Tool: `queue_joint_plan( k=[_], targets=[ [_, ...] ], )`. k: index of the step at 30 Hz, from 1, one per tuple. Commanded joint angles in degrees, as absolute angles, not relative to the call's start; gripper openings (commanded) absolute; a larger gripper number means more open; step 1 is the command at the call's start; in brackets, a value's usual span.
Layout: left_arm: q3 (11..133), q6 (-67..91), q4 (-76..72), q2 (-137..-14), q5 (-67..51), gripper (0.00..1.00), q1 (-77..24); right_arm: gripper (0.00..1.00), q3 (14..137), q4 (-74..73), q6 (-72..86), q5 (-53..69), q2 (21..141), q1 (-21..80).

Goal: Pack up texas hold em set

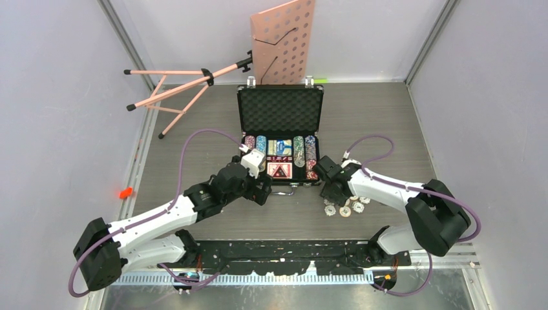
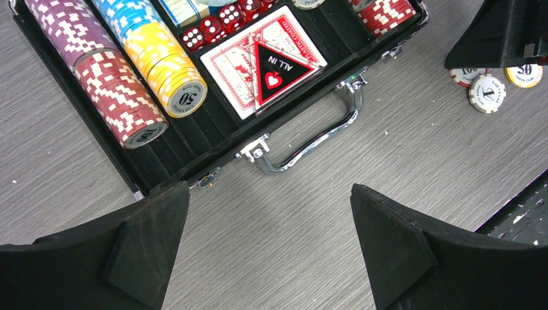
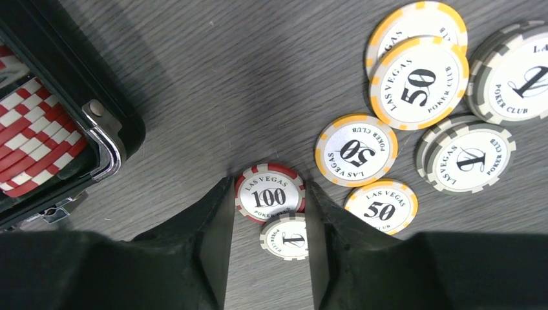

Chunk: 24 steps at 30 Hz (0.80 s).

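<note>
The black briefcase (image 1: 279, 110) lies open with its foam lid up. Its tray holds rows of chips (image 2: 113, 84), a card deck (image 2: 258, 61) and red dice (image 2: 213, 27). My left gripper (image 2: 270, 194) is open and empty over bare table, just left of the silver handle (image 2: 323, 132). My right gripper (image 3: 269, 183) is down among several loose chips (image 1: 346, 206) right of the case. Its fingers press both sides of a red 100 chip (image 3: 268, 194). A grey 1 chip (image 3: 287, 237) lies between the fingers, overlapping that chip's edge.
Yellow 50 chips (image 3: 355, 150) and grey 1 chips (image 3: 468, 158) lie right of my right gripper. The case's front right corner (image 3: 97, 110) is close on its left. A pink music stand (image 1: 284, 39) lies behind the case, its legs at the back left.
</note>
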State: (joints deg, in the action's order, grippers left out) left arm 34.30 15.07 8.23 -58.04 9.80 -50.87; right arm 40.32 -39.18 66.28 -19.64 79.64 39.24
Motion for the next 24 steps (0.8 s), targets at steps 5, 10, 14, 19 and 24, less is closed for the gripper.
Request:
queue_joint_plan(
  k=[5,10,14,19,24],
  targets=[
    [34.25,16.44,4.55,-58.28,9.34,1.0,-50.54,0.33,42.56,-39.46,63.3,-16.85,81.98,38.99],
    [33.35,20.4,1.24,-59.37,7.21,1.0,-50.58,0.32,44.37,-41.94,62.46,-17.95,78.89,38.9],
    [31.75,26.73,-5.03,-60.99,3.56,1.0,-50.54,0.32,45.77,-43.13,62.78,-18.59,75.08,38.93],
    [28.42,35.31,-18.11,-64.28,-2.72,0.98,-50.54,0.32,46.37,-43.46,63.26,-18.64,70.68,38.87],
    [28.37,39.28,-22.33,-66.67,-3.76,0.95,-50.62,0.48,46.33,-42.79,62.09,-17.93,69.29,38.75]
  ],
)
